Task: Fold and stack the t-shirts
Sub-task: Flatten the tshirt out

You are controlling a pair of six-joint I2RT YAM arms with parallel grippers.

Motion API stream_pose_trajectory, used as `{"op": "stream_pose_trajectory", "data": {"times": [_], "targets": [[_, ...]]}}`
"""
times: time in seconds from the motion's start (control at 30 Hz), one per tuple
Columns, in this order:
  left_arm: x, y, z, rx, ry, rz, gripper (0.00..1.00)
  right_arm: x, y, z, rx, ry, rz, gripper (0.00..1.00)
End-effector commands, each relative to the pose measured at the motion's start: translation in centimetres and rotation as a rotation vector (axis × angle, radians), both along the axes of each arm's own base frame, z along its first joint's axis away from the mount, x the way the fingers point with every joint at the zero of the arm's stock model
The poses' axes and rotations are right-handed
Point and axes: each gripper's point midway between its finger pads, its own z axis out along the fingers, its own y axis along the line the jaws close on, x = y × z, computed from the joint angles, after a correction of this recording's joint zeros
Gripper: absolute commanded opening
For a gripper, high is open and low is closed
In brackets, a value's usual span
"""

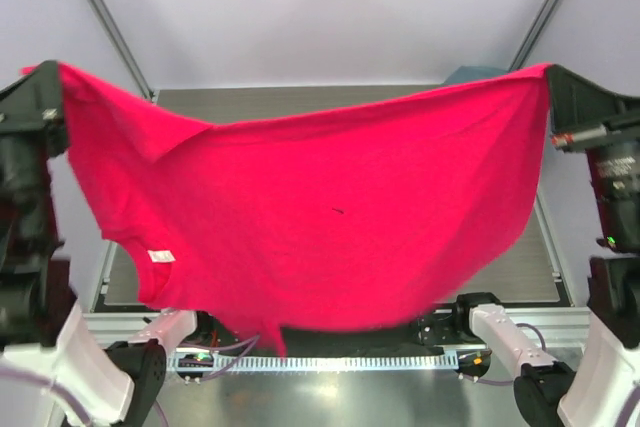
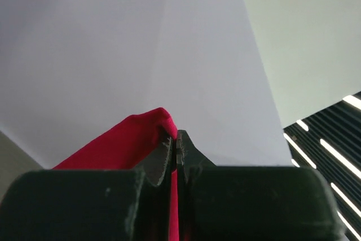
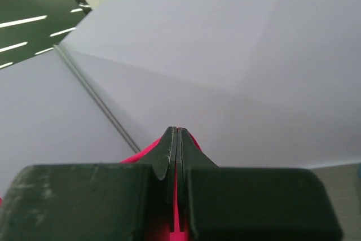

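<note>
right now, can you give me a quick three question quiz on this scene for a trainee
1. True or false: the red t-shirt is already folded into a neat stack.
2. What grips the shirt? A) left jaws only B) right jaws only C) left jaws and right jaws, one at each top corner
3. In the top view, where on the shirt is the white neck label?

Key: 1 false, it hangs spread out in the air. 2 C, each wrist view shows red cloth pinched in shut jaws. 3 at its lower left.
</note>
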Motion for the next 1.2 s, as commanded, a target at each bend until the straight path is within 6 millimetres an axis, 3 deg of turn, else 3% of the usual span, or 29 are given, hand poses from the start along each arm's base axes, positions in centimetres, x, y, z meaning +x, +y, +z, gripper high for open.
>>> {"op": "stream_pose_trajectory", "data": {"times": [0.0, 0.1, 0.13, 0.17, 0.2, 0.23, 0.27, 0.3, 0.33, 0.4, 0.43, 0.5, 0.53, 0.6, 0.7, 0.77, 0.8, 0.87, 0.9, 0.93, 0.97, 1.0, 1.07, 1.1, 1.17], "targets": [[7.4, -0.3, -2.9, -0.039, 0.103, -0.057, 0.00, 7.1, -1.6, -4.4, 0.011, 0.179, -0.109, 0.01], [13.1, 0.0, -7.0, -0.067, 0.217, -0.065, 0.00, 12.2, -1.6, -9.0, 0.019, 0.307, -0.123, 0.01], [14.7, 0.0, -8.1, -0.071, 0.250, -0.070, 0.00, 13.4, -1.5, -9.6, 0.027, 0.321, -0.120, 0.01], [17.7, -0.1, -10.0, -0.085, 0.314, -0.087, 0.01, 15.8, -1.1, -11.3, 0.025, 0.372, -0.109, 0.01], [19.2, -0.2, -10.8, -0.094, 0.343, -0.099, 0.00, 17.0, -0.8, -11.9, 0.027, 0.392, -0.098, 0.01], [19.9, -0.5, -10.3, -0.095, 0.337, -0.119, 0.00, 18.0, -0.7, -11.9, 0.029, 0.396, -0.090, 0.01], [21.2, -1.3, -10.5, -0.097, 0.353, -0.172, 0.00, 20.5, -0.3, -13.5, 0.030, 0.448, -0.078, 0.01], [23.7, -1.6, -11.5, -0.102, 0.390, -0.196, 0.00, 21.0, -0.3, -12.1, 0.038, 0.423, -0.078, 0.01], [23.5, -2.1, -9.1, -0.089, 0.336, -0.224, 0.00, 21.7, 0.4, -11.8, 0.034, 0.426, -0.041, 0.01], [25.3, -2.0, -8.2, -0.100, 0.314, -0.232, 0.00, 22.9, 0.6, -9.8, 0.049, 0.392, -0.031, 0.01], [24.3, -2.2, -5.4, -0.088, 0.239, -0.236, 0.00, 23.2, 0.7, -9.0, 0.057, 0.379, -0.025, 0.01], [23.9, -2.1, -3.0, -0.079, 0.162, -0.237, 0.00, 23.8, 0.3, -6.6, 0.087, 0.335, -0.011, 0.01], [23.4, -2.2, -0.8, -0.067, 0.082, -0.240, 0.00, 23.9, 0.2, -5.9, 0.098, 0.320, -0.006, 0.01], [22.8, -2.2, 0.9, -0.052, 0.008, -0.244, 0.00, 23.9, 0.2, -4.3, 0.121, 0.288, 0.014, 0.01], [22.2, -2.2, 2.9, -0.002, -0.081, -0.231, 0.00, 25.6, 0.7, -5.2, 0.127, 0.317, 0.042, 0.01], [23.4, -2.1, 2.2, 0.023, -0.067, -0.223, 0.00, 27.0, 0.9, -6.8, 0.123, 0.356, 0.049, 0.01], [24.2, -2.0, 1.7, 0.033, -0.057, -0.219, 0.00, 28.0, 1.1, -8.7, 0.123, 0.399, 0.054, 0.01], [27.4, -2.4, -1.5, 0.042, -0.003, -0.251, 0.00, 29.7, 1.7, -10.9, 0.122, 0.434, 0.085, 0.01], [28.7, -2.3, -3.1, 0.030, 0.026, -0.253, 0.00, 31.1, 1.0, -13.6, 0.129, 0.486, 0.073, 0.01], [30.9, -2.2, -6.2, 0.020, 0.083, -0.258, 0.00, 31.9, 0.7, -14.5, 0.140, 0.488, 0.073, 0.01], [32.0, -2.3, -7.9, 0.031, 0.120, -0.268, 0.00, 32.8, 0.6, -16.0, 0.146, 0.511, 0.072, 0.01], [33.3, -2.3, -10.6, 0.029, 0.180, -0.271, 0.00, 33.8, 0.6, -18.5, 0.150, 0.545, 0.072, 0.01], [34.1, -2.5, -13.3, 0.042, 0.239, -0.284, 0.00, 34.9, 0.6, -21.3, 0.154, 0.589, 0.075, 0.01], [34.6, -2.4, -16.2, 0.032, 0.303, -0.286, 0.00, 35.3, 0.6, -23.6, 0.155, 0.625, 0.077, 0.01], [34.3, -2.3, -18.4, 0.041, 0.350, -0.278, 0.00, 35.6, 0.6, -25.7, 0.153, 0.660, 0.087, 0.01]]}}
